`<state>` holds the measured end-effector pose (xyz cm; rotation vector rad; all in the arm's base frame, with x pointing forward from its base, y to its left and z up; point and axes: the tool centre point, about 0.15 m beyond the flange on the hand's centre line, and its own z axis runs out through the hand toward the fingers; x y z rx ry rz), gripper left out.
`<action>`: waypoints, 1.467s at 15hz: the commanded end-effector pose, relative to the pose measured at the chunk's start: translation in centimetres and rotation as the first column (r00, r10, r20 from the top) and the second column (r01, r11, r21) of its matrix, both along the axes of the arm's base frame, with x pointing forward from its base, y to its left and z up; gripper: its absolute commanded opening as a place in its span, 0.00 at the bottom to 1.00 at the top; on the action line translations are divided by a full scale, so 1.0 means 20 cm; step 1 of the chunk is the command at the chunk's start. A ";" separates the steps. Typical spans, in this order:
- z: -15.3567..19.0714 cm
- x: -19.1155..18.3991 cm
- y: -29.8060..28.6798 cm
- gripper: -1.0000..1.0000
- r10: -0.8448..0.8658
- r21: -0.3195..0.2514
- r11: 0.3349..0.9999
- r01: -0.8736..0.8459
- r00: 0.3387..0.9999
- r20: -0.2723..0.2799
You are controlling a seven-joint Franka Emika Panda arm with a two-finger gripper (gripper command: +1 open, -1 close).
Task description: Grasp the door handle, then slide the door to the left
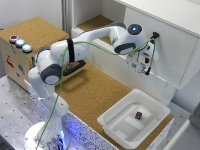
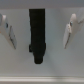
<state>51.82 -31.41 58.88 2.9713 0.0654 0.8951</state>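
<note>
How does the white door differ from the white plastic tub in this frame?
The door is a flat panel standing upright; the tub is an open basin lying on the cork counter. The door bears a black handle, with the gripper open around it; the tub has no handle and holds a small dark object. The gripper is at the door, away from the tub. Both are white and rectangular.

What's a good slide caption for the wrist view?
Open gripper straddling the slim black vertical door handle on the flat white cabinet door, fingers not yet closed.
</note>
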 end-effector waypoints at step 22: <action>-0.01 0.05 0.11 1.00 0.044 -0.048 0.998 -0.036 0.981 0.190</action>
